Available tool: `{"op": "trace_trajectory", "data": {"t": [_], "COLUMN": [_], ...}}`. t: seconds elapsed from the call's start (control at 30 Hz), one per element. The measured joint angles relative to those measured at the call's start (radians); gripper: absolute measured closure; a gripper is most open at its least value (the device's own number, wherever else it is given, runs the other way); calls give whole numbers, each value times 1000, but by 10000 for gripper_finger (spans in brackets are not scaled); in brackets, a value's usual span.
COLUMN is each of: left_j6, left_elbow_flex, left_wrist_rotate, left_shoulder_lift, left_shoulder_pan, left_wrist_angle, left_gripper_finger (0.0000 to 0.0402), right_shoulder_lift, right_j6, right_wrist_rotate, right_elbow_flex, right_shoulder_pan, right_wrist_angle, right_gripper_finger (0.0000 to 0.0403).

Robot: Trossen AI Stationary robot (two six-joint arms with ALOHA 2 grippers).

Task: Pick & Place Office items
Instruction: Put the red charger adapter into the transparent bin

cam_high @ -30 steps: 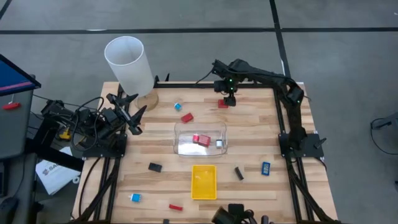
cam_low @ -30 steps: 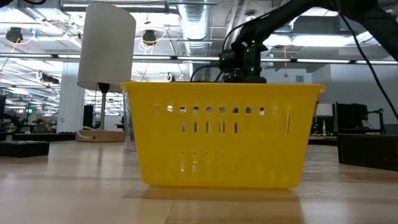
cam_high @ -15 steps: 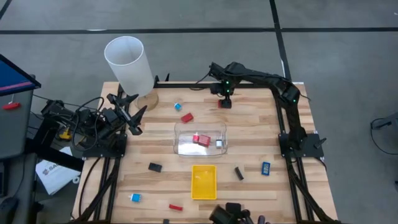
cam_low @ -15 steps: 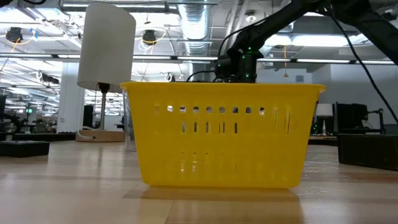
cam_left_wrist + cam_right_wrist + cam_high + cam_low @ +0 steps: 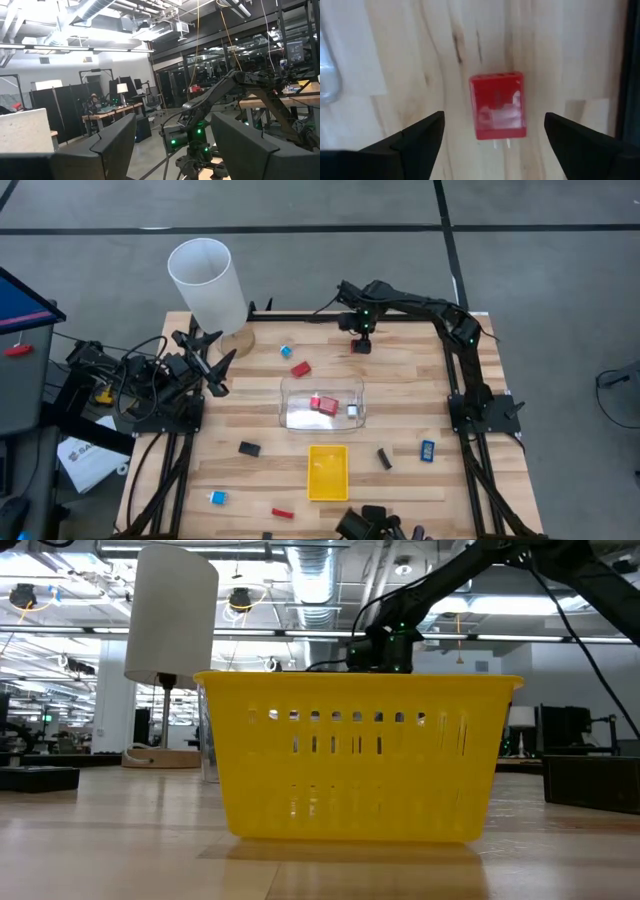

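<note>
My right gripper (image 5: 493, 117) hangs open over a small red block (image 5: 498, 105) that lies flat on the wood near the table's far edge (image 5: 358, 347). One finger stands on each side of the block, touching nothing. My left gripper (image 5: 205, 360) waits open at the table's left side, beside the tall white cylinder (image 5: 208, 285). More office items lie scattered about: a red block (image 5: 300, 368), a blue-and-white bit (image 5: 286, 352), black bits (image 5: 249, 448) (image 5: 384, 458), a blue bit (image 5: 427, 449) and a thin red stick (image 5: 283, 513).
A clear plastic tray (image 5: 300, 418) at mid-table holds a red block (image 5: 322, 403) and a blue-and-white bit (image 5: 352, 411). A yellow tray (image 5: 328, 472) sits nearer the front and fills the low view (image 5: 355, 755). The table's far edge runs just behind my right gripper.
My right gripper has shifted a little toward the table's left edge, coming over the red block near the far edge, and has then held still. Its fingers stay open. Nothing on the table has moved.
</note>
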Motion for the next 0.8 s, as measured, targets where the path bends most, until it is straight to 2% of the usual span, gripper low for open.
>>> {"op": "trace_trajectory", "data": {"t": [0.27, 0.53, 0.8], "left_j6": [0, 2, 2], "left_elbow_flex": [0, 0, 0], "left_wrist_rotate": [0, 1, 1], "left_shoulder_lift": [0, 0, 0], "left_shoulder_pan": [0, 0, 0], "left_wrist_angle": [-1, -2, -2], "left_gripper_finger": [149, 149, 149], "right_shoulder_lift": [0, -6, -11], "right_j6": [2, -11, -20], "right_wrist_rotate": [1, -1, 23], "right_elbow_flex": [-40, -119, -130], "right_shoulder_pan": [6, 0, -15], "right_wrist_angle": [7, 72, 110], "right_gripper_finger": [45, 46, 46]}}
